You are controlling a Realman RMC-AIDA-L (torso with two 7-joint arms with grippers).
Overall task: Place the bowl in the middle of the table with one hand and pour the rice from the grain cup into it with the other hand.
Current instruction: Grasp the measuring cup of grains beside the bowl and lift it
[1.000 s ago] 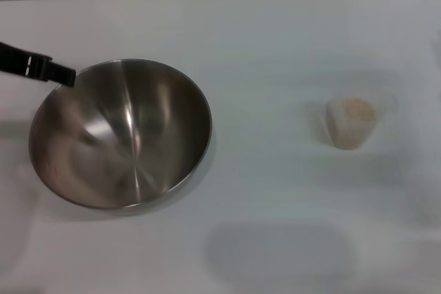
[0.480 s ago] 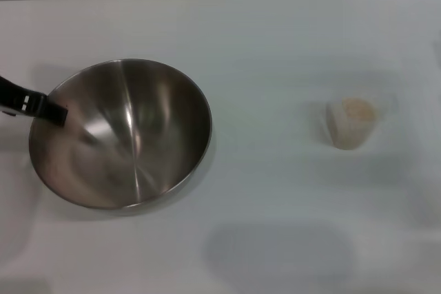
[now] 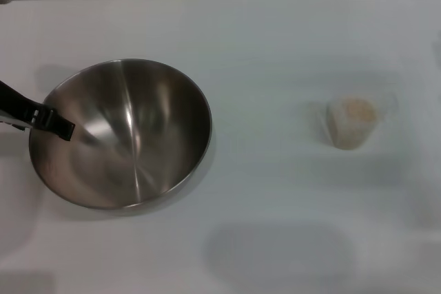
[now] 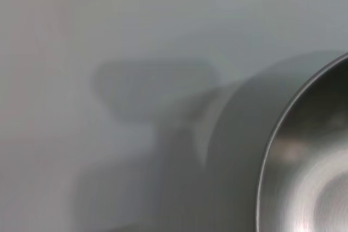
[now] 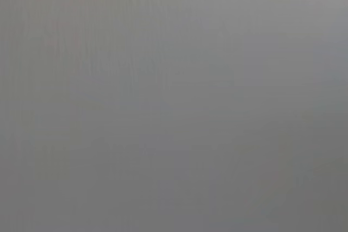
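White counter (image 3: 275, 32): the bowl (image 3: 124, 135) sits left of frame, left claw (image 3: 58, 127) at its left rim, grip unclear; the grain cup (image 3: 350, 123) of rice (image 3: 357, 109) stands right

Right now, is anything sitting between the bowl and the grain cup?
No. In the head view the stretch of table between the bowl and the grain cup is bare white surface.

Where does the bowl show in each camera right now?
Head view: the bowl sits left of centre on the table, with the left gripper at its left rim.
Left wrist view: only its rim and part of its wall show, at the right edge.
Right wrist view: not in it.
Shared landmark: the bowl's rim.
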